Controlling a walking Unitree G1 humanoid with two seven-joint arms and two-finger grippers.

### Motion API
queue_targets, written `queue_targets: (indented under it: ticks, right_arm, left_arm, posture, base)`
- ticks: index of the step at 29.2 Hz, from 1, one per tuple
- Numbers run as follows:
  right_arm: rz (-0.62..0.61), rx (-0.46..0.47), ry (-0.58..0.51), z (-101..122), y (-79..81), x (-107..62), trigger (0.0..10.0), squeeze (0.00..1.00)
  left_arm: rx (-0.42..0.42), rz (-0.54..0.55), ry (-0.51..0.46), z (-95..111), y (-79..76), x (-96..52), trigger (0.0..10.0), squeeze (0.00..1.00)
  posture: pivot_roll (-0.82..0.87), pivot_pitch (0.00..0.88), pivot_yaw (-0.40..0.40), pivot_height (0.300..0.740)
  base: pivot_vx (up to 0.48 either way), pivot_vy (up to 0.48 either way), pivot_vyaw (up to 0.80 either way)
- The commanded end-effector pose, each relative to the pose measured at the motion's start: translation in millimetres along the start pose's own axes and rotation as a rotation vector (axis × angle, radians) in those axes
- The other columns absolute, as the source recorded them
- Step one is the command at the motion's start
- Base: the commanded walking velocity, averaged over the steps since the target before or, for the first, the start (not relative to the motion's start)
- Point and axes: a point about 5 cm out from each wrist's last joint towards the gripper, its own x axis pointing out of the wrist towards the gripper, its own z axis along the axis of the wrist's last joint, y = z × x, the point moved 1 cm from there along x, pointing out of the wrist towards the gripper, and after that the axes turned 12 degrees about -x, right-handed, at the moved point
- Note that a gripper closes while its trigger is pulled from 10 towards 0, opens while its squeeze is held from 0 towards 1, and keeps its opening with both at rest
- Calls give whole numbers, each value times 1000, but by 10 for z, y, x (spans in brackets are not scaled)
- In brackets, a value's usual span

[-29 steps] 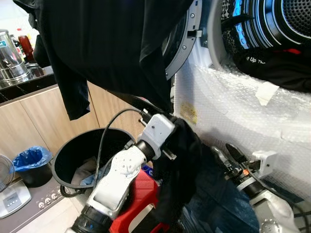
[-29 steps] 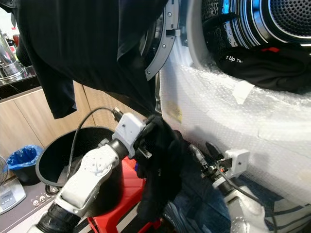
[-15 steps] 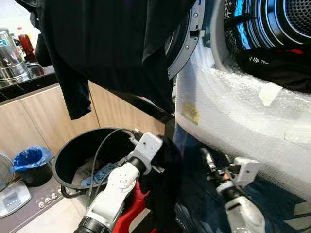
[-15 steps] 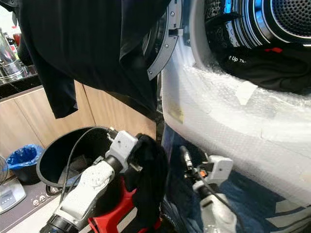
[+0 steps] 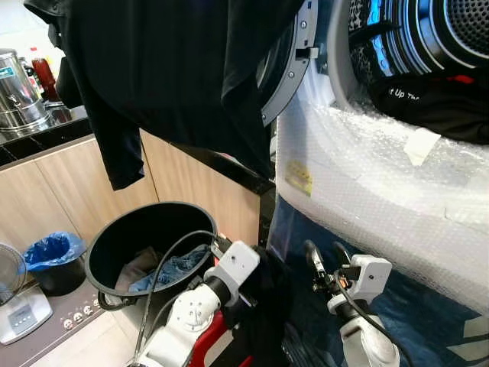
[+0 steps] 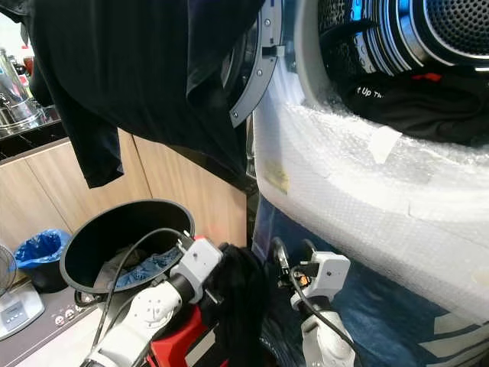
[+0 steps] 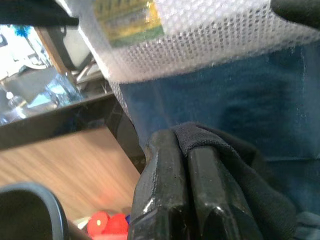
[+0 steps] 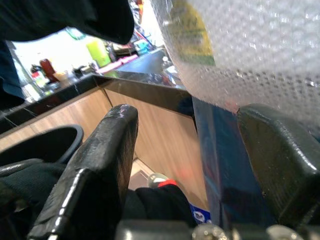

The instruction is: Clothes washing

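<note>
My left gripper [image 7: 185,150] is shut on a black garment [image 5: 271,306], low in front of the washing machine; the cloth folds over its fingertips and hangs down beside a red stool [image 6: 179,340]. My right gripper [image 5: 323,256] stands open just to the right of it, nothing between its fingers [image 8: 100,170], close under the bubble-wrapped washer front [image 5: 382,183]. The open drum [image 5: 428,38] above holds black clothing [image 5: 428,103]. A large black T-shirt [image 5: 176,69] hangs over the open washer door [image 5: 294,69].
A black round bucket [image 5: 103,245] with blue and grey clothes [image 5: 179,267] stands at lower left. Wooden cabinets [image 5: 46,199] and a dark counter with a metal urn [image 5: 15,84] are behind. A bin with a blue bag [image 5: 50,252] and a scale [image 5: 19,310] sit on the floor.
Both arms have dropped lower. The left gripper carried the black garment down and away from the washer front; the right gripper moved down and to the left, closer to it.
</note>
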Motion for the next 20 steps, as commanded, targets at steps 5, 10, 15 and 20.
queue_targets:
  ticks: [5, 10, 15, 20]
  right_arm:
    - [-20, -21, 20, -70, 38, -30, 10000, 0]
    - [-41, -60, 28, -96, 34, -40, 10000, 0]
    - [-25, -79, 27, -111, 46, -12, 10000, 0]
    - [-13, -90, 25, -109, 65, -2, 10000, 0]
  left_arm:
    - [-64, 84, 10, -107, 85, -59, 10000, 0]
    - [-142, 170, -9, -150, 110, -105, 10000, 0]
    - [-164, 208, -16, -184, 124, -107, 10000, 0]
    - [-173, 220, -23, -180, 134, -108, 10000, 0]
  posture:
    - [-65, 0, 30, 740]
    - [-53, 0, 11, 740]
    - [-37, 0, -8, 740]
    - [-30, 0, -15, 740]
  base:
    - [0, 0, 0]
    - [0, 0, 0]
    - [0, 0, 0]
    - [0, 0, 0]
